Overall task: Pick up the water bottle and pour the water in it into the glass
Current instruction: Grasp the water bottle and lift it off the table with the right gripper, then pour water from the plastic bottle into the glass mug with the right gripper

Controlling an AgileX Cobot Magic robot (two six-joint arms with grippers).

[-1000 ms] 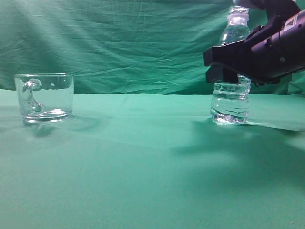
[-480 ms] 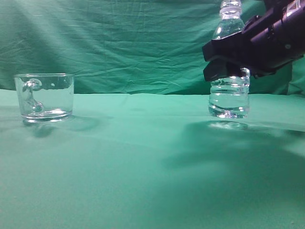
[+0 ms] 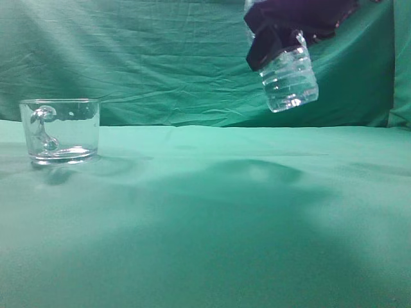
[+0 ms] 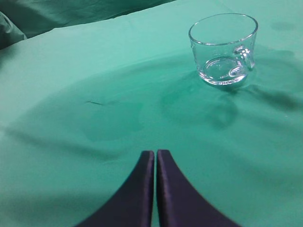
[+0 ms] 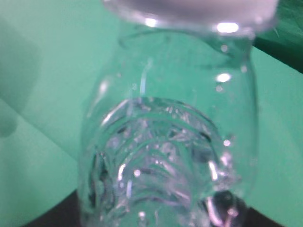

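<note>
The water bottle [image 3: 290, 76] hangs in the air at the upper right of the exterior view, tilted, its ribbed lower half showing below my right gripper [image 3: 282, 29], which is shut on its middle. In the right wrist view the bottle [image 5: 170, 142] fills the frame; the fingers are mostly hidden behind it. The water shows only as glints in the bottle. The glass [image 3: 60, 130] stands upright on the green cloth at the left, handle toward the camera. It also shows in the left wrist view [image 4: 223, 48], ahead and right of my left gripper [image 4: 155, 153], which is shut and empty.
A green cloth [image 3: 205, 224] covers the table and a green curtain [image 3: 128, 58] hangs behind. The bottle's shadow lies on the cloth around the middle.
My right gripper has lifted the bottle off the cloth, moved it up and left, and tilted it. The glass and the left gripper have not moved.
</note>
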